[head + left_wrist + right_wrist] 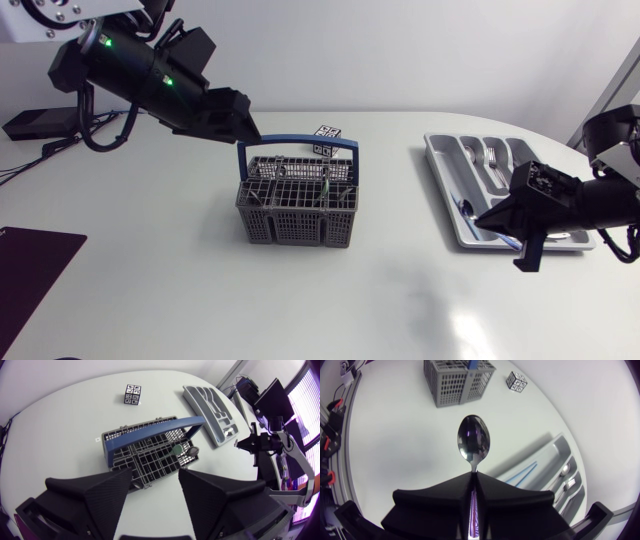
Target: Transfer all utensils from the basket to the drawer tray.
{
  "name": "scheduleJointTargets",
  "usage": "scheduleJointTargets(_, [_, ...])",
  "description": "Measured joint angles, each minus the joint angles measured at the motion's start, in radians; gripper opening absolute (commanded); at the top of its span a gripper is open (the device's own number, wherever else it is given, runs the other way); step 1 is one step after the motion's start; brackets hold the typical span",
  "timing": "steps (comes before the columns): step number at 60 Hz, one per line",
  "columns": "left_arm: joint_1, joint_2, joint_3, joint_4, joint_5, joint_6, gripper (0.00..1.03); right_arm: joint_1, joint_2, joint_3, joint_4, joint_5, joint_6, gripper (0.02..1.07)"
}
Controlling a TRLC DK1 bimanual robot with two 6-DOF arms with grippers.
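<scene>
The grey wire basket [297, 210] with a blue handle [298, 147] stands mid-table. Utensils [184, 450] stick up in its compartments. My left gripper [155, 485] hovers open above the basket, nothing between its fingers; in the head view it [245, 128] is by the handle's left end. At the right lies the grey drawer tray [445, 172]. My right gripper [497, 217] is over the tray's near end, shut on a spoon [473, 444] whose bowl sticks out ahead of the fingers. The tray [551, 455] lies below that spoon.
A spoon and a fork lie in the tray's far slots, and a blue-handled piece [522, 474] in another. A black-and-white marker cube [328, 138] sits behind the basket. A dark mat [30, 270] covers the table's near left corner.
</scene>
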State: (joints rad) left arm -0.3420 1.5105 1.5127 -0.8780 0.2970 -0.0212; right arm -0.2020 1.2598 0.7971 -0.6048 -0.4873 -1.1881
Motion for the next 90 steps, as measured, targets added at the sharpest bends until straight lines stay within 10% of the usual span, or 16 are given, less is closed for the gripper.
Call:
scheduleJointTargets(44, [-0.031, -0.032, -0.134, 0.064, -0.045, 0.007, 0.65, -0.330, 0.451, 0.159, 0.255, 0.176, -0.537, 0.10])
scheduleJointTargets(58, [-0.100, -0.035, -0.140, 0.093, -0.086, 0.006, 0.65, -0.332, 0.468, 0.159, 0.327, 0.194, -0.548, 0.65])
scheduleJointTargets(90, [-0.171, -0.035, -0.204, 0.128, -0.179, -0.018, 0.59, -0.295, 0.308, 0.117, 0.340, 0.197, -0.341, 0.77])
